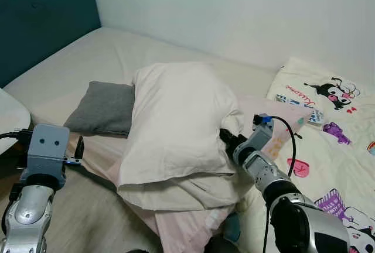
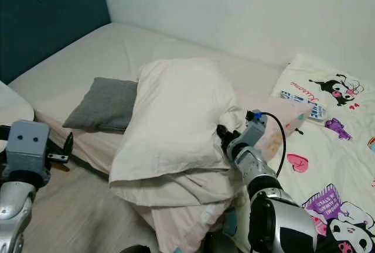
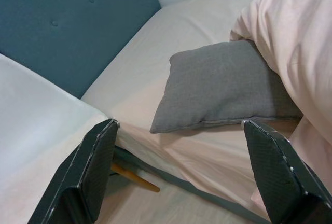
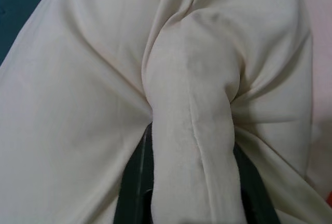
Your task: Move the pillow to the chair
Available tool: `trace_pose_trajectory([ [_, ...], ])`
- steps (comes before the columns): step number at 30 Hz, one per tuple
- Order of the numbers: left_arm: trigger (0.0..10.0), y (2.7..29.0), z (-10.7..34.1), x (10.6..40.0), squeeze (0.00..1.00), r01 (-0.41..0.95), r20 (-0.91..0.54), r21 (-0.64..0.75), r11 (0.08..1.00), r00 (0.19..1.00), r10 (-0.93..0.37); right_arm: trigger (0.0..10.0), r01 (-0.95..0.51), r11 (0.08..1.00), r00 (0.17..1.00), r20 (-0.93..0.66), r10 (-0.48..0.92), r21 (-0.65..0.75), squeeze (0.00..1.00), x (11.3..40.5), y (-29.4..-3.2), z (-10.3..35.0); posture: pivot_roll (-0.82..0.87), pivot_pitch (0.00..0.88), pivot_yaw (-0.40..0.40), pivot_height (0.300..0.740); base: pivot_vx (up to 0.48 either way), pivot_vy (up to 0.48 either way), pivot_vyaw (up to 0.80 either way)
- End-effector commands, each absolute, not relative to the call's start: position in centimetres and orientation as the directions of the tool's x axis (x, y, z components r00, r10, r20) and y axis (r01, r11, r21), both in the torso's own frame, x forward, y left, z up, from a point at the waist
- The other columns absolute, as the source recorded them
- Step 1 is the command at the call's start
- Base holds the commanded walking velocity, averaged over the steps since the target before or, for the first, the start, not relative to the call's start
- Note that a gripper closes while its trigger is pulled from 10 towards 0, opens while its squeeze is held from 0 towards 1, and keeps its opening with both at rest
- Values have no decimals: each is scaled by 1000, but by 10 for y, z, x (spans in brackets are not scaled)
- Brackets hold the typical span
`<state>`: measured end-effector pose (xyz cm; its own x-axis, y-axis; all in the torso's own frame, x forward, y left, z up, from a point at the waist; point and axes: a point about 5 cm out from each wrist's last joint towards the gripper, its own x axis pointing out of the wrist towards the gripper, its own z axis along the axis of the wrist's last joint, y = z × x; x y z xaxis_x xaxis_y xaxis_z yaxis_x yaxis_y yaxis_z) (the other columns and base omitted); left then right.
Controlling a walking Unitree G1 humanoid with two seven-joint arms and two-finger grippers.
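I see the cream pillow (image 1: 176, 118) on the bed (image 1: 88, 60), partly over a grey cushion (image 1: 105, 108) | right claw (image 1: 227, 137) at its right edge, clenched on a pinched fold, seemingly the corner | left claw (image 3: 181, 172) spread wide, near the bed edge, well apart from the pillow.

Cream-sheeted bed (image 1: 88, 60), grey cushion (image 1: 102, 108), cream pillow (image 1: 173, 118), cartoon-print duvet (image 1: 334, 142)

The cream pillow (image 1: 176, 121) covers one end of the grey cushion (image 1: 104, 108); a fold of it buries the right end effector (image 4: 192, 182) fingertips.
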<state>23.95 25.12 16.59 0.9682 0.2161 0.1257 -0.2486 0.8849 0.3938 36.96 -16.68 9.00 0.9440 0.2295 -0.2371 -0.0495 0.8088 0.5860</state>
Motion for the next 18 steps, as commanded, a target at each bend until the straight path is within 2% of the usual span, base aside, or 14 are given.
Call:
trace_pose_trajectory([
  [1, 10000, 247, 160, 237, 0, -248, 100, 379, 892, 969, 227, 0, -89, 834, 930, -255, 266, 545, 0, 368, -162, 87, 53, 91, -56, 635, 0, 0, 0],
  [6, 10000, 237, 150, 236, 0, -248, 71, 318, 915, 969, 238, 0, -172, 872, 929, -220, 299, 457, 0, 372, -164, 97, 45, 63, -78, 635, 0, 0, 0],
  [11, 10000, 234, 148, 239, 0, -259, 64, 285, 923, 966, 251, 0, -226, 848, 932, -145, 331, 479, 0, 378, -165, 113, 35, 46, -85, 635, 0, 0, 0],
  [12, 10000, 230, 145, 243, 0, -259, 61, 265, 929, 966, 252, 0, -281, 825, 932, -64, 356, 490, 0, 384, -165, 129, 28, 14, -90, 640, 0, 0, 0],
  [15, 10000, 228, 144, 246, 0, -258, 59, 251, 933, 966, 252, 0, -323, 811, 928, -2, 372, 488, 0, 388, -166, 142, 27, 6, -91, 644, 0, 0, 0],
  [17, 10000, 219, 146, 258, 0, -257, 71, 209, 944, 966, 248, 0, -405, 783, 913, 169, 371, 472, 0, 399, -173, 185, 22, 0, -96, 654, 0, 0, 0],
  [18, 10000, 219, 146, 258, 0, -257, 71, 209, 944, 966, 248, 0, -405, 783, 913, 169, 371, 472, 0, 399, -173, 185, 22, 0, -96, 654, 0, 0, 0],
])
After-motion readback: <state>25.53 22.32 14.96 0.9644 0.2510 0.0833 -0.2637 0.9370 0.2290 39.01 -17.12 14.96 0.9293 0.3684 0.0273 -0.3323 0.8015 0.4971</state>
